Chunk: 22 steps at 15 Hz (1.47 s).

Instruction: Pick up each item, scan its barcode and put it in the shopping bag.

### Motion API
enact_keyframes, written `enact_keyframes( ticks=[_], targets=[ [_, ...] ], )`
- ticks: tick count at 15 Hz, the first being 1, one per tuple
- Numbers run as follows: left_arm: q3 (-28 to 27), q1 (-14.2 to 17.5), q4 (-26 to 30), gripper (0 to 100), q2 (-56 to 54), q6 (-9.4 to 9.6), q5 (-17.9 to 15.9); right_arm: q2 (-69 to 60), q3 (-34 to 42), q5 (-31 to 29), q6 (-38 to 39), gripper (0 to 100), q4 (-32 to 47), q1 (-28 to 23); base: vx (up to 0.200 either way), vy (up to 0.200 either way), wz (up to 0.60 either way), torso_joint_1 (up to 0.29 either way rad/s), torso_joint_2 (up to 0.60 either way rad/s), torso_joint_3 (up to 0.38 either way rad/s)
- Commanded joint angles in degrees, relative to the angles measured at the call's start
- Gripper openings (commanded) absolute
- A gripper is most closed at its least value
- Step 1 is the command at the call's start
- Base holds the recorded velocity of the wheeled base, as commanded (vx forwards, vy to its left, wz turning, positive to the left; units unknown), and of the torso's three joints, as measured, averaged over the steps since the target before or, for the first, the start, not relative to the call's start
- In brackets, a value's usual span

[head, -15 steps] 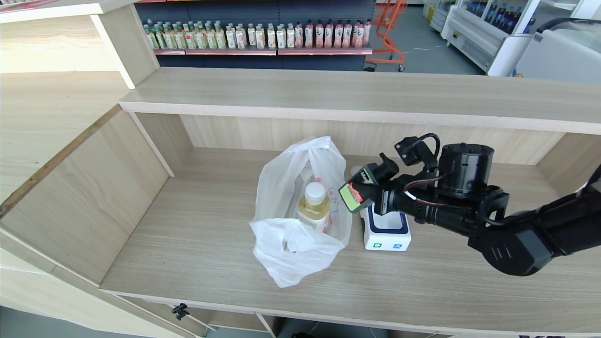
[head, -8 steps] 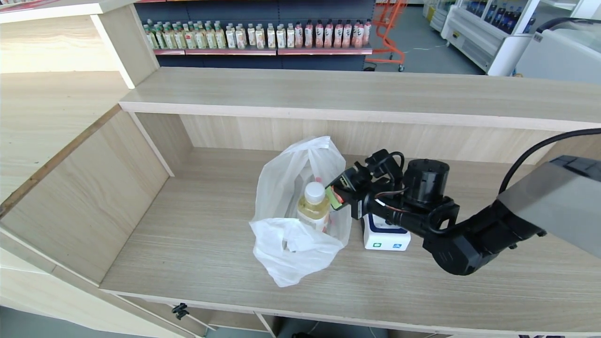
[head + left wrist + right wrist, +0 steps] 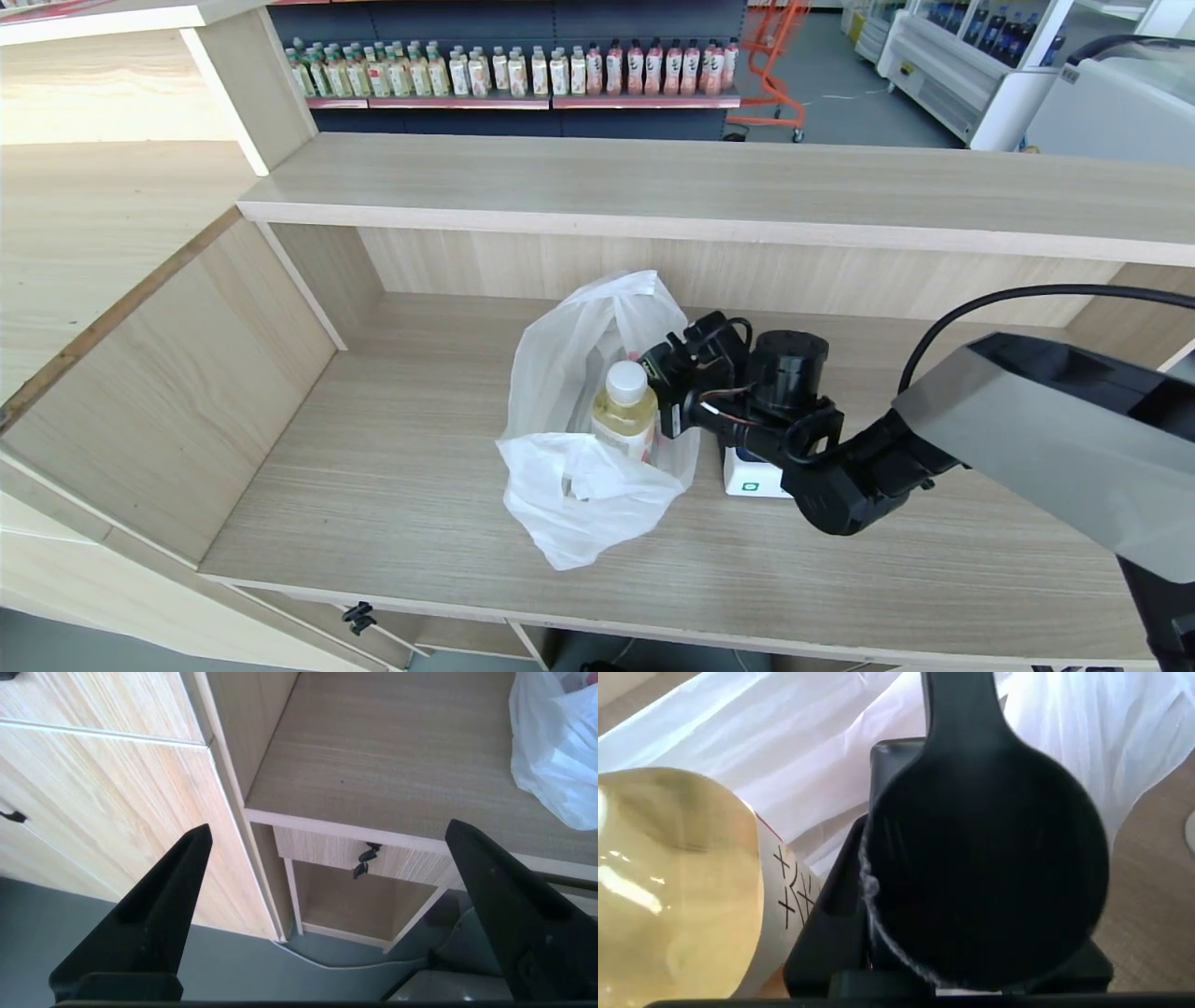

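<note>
Shopping bag of thin white translucent plastic (image 3: 579,467) stood open-mouthed on the pale wood-grain counter (image 3: 392,485). We found the right gripper (image 3: 665,392) directly at that mouth, against the bag's near wall.

Just beside that gripper, inside the bag, an upright clear plastic bottle of pale yellow drink with a white cap (image 3: 624,411) was already lodged. Immediately behind the gripper, beneath the wrist and partly covered by the arm, sat the white box-shaped scanner with a blue top (image 3: 752,471), close against the bag.

The right gripper was clenched on an item. From its own wrist camera a dark rounded form (image 3: 990,859) blocked the view, and this was the held article.

The left gripper (image 3: 327,829) hung well above counter height, off the counter's front edge, released, its jaws spread wide with nothing between them. The bag lay well apart from it across the counter.

Assessment: at least one item has been bagged. We judged the step in hand to be a deposit into the bag, with scanning for that item presumably done. Release and withdrawal were outstanding. What items remained to be processed we could not establish.
</note>
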Motion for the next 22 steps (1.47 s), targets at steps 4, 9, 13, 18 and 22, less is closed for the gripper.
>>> enact_keyframes(
  ticks=[4, 9, 13, 18, 22],
  targets=[
    [0.00, 0.01, 0.01, 100, -0.02, 0.00, 0.03, 3.49, -1.10, -0.03, 0.07, 0, -0.46, -0.01, 0.000, 0.000, 0.00, 0.000, 0.00, 0.000],
    [0.00, 0.01, 0.01, 100, -0.02, 0.00, 0.03, 1.47, -1.27, 0.14, 1.57, 100, -1.34, -0.80, 0.000, 0.000, 0.00, 0.000, 0.00, 0.000],
    [0.00, 0.01, 0.01, 100, -0.02, 0.00, -0.05, -12.51, 2.77, 1.20, 13.61, 100, 2.26, -1.50, 0.000, 0.000, 0.00, 0.000, 0.00, 0.000],
    [0.00, 0.01, 0.01, 100, -0.02, 0.00, 0.03, -34.04, 22.90, 2.69, 17.48, 100, 5.87, -5.11, 0.000, 0.000, 0.00, 0.000, 0.00, 0.000],
    [0.00, 0.01, 0.01, 100, -0.02, 0.00, 0.03, -63.75, 46.10, -2.32, 15.37, 100, 20.81, -8.62, 0.000, 0.000, 0.00, 0.000, 0.00, 0.000]
  ],
)
